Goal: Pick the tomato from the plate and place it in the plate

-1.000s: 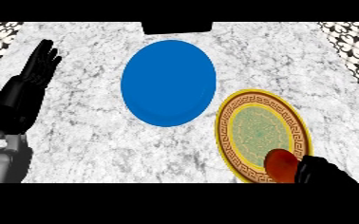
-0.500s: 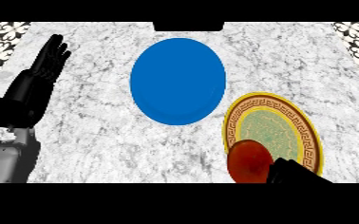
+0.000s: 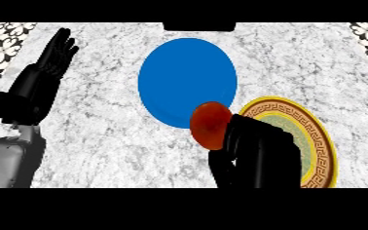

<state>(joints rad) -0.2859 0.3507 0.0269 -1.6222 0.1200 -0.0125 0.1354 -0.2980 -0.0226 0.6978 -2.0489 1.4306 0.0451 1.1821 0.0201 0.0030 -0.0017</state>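
Red tomato [image 3: 210, 125], carried over the near-right rim of the blue plate [image 3: 187, 80].
Item likely light, smooth, soft-skinned and bruisable; best held round its middle. Right hand [image 3: 255, 151] curled round its right side, beside the gold-rimmed plate [image 3: 325, 148]. Left hand [image 3: 50, 68] flat-fingered, resting far left of the blue plate.

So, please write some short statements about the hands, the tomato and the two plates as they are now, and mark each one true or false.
1. The right hand holds the tomato. True.
2. The tomato lies on the gold-rimmed plate. False: it is lifted, at the blue plate's lower right edge.
3. The left hand is open at the view's left. True.
4. The blue plate carries a second tomato. False: nothing lies on it.
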